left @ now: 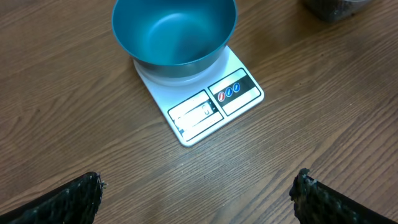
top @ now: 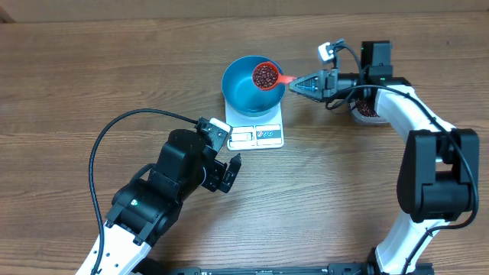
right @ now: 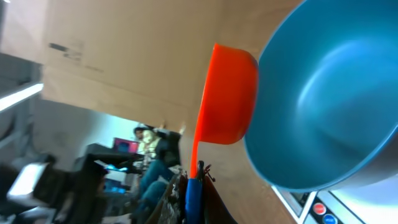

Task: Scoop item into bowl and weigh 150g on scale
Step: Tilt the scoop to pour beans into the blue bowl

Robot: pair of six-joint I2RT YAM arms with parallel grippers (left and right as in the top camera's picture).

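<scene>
The blue bowl (top: 251, 85) sits on the white scale (top: 258, 134), its inside bare (left: 174, 31). A red scoop (top: 265, 75) full of maroon beans hangs over the bowl's right rim. My right gripper (top: 299, 84) is shut on the scoop's blue handle (right: 193, 196); the orange-red cup (right: 227, 96) shows from below beside the bowl (right: 329, 93). More beans fill a tub (top: 365, 108) under the right arm. My left gripper (top: 227, 172) stands open above bare table, below the scale (left: 211, 106), with its fingertips (left: 84, 193) wide apart and nothing between them.
The clear tub of beans also shows at the top right of the left wrist view (left: 333, 7). A black cable (top: 114, 130) loops across the table left of the left arm. Wooden table (top: 92, 61) stretches on all sides.
</scene>
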